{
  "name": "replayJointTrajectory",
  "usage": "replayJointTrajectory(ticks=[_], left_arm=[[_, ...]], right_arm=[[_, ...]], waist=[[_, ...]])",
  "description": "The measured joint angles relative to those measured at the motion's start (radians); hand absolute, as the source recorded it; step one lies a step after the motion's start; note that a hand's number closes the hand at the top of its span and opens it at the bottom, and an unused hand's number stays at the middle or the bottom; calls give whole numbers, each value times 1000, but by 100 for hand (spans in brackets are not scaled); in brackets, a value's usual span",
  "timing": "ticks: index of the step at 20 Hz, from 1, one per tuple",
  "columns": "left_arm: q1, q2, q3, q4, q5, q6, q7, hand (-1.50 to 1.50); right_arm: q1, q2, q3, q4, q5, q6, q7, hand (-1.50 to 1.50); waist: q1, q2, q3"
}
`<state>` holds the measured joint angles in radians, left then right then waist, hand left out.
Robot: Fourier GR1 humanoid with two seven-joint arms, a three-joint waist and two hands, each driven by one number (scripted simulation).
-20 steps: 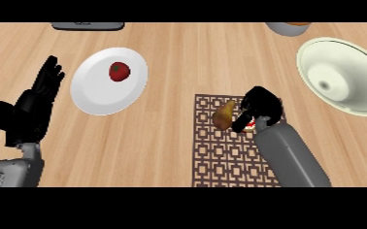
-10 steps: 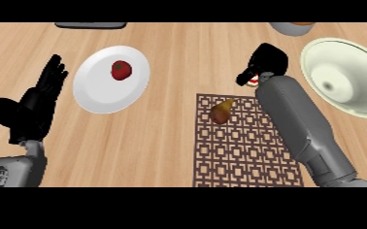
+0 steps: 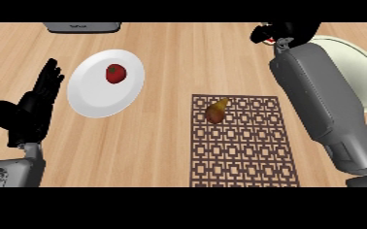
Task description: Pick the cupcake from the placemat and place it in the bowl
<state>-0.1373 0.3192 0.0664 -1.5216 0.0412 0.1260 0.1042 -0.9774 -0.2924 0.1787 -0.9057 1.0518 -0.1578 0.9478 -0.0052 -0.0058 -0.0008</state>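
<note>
My right hand (image 3: 292, 29) is raised at the top right, fingers curled round the cupcake (image 3: 269, 40); only a small red and white bit of it shows by the thumb. The hand sits at the left edge of the cream bowl (image 3: 347, 53), which my grey right forearm (image 3: 315, 92) mostly hides. The brown patterned placemat (image 3: 243, 145) lies at the lower centre, below and left of the hand.
A brown pear-like thing (image 3: 216, 110) lies near the placemat's top left corner. A white plate (image 3: 97, 94) with a red fruit (image 3: 115, 73) lies at the left. My left hand (image 3: 34, 109) rests open at the left edge. A grey object (image 3: 82, 26) is at the top.
My right hand lifted off the placemat with the cupcake and travelled up and to the right, reaching the bowl's edge. The brown thing stayed on the placemat. The left hand has not moved.
</note>
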Motion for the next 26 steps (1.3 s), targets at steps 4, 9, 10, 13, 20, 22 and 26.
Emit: replayJointTrajectory(ticks=[4,9,10,13,20,22,26], left_arm=[[22,-4,3,-23,-1,-6,3,0],[12,-18,4,-17,-9,-9,6,0],[20,-12,12,-17,-4,-20,0,0],[15,-20,8,-21,-18,-15,5,0],[-9,-15,26,-36,-16,-29,31,0],[-19,-17,26,-26,-15,-37,32,0],[-27,-29,20,-18,-24,-40,23,0]], right_arm=[[7,-42,-30,-101,28,13,38,150],[57,-104,-105,-166,12,5,15,150],[61,-119,-127,-160,0,-2,-4,150],[86,-148,-188,-135,-39,-44,-70,150],[148,-207,-311,24,-125,-176,-298,150],[141,-225,-345,104,-146,-215,-371,150],[118,-259,-399,258,-175,-278,-501,150]], waist=[[1,0,0],[2,3,1],[4,4,1],[8,6,1],[16,10,1],[20,12,2],[26,14,2]])
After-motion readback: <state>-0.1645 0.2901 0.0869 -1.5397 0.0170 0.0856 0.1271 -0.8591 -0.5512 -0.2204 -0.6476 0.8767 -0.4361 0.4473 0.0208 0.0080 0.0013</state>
